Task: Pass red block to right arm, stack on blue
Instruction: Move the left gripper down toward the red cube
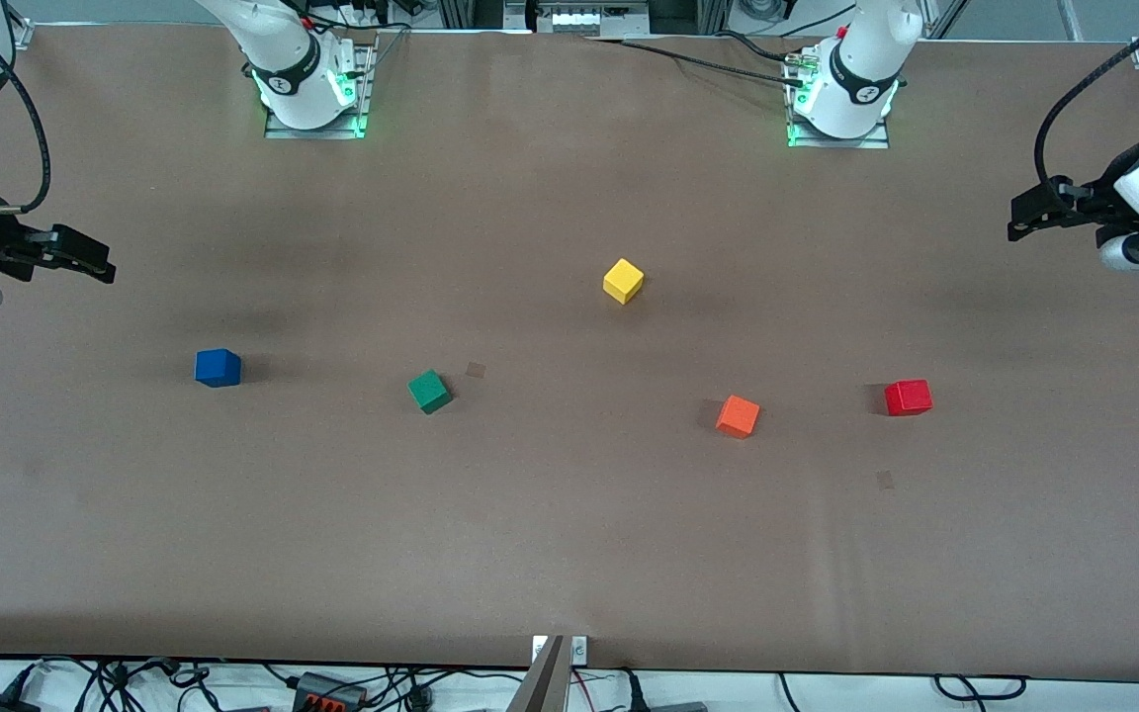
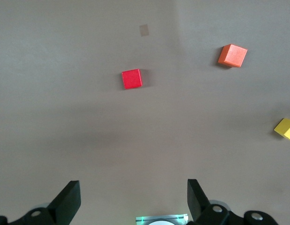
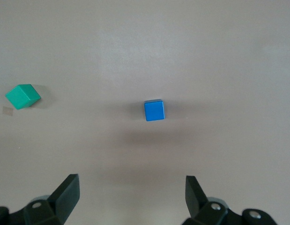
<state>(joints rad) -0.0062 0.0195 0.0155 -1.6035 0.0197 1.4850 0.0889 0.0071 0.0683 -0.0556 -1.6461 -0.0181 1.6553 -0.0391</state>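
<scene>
The red block (image 1: 908, 398) lies on the table toward the left arm's end; it also shows in the left wrist view (image 2: 132, 78). The blue cube (image 1: 218, 367) lies toward the right arm's end and shows in the right wrist view (image 3: 154, 110). My left gripper (image 1: 1021, 220) hangs open and empty above the table's end, apart from the red block; its jaws stand wide in its wrist view (image 2: 134, 199). My right gripper (image 1: 95, 262) hangs open and empty above the other end, apart from the blue cube; its jaws stand wide too (image 3: 131, 194).
A green cube (image 1: 429, 391) lies between the blue cube and the table's middle. An orange cube (image 1: 738, 416) lies beside the red block toward the middle. A yellow cube (image 1: 623, 281) lies farther from the front camera, near the middle. The brown table (image 1: 569, 554) carries nothing else.
</scene>
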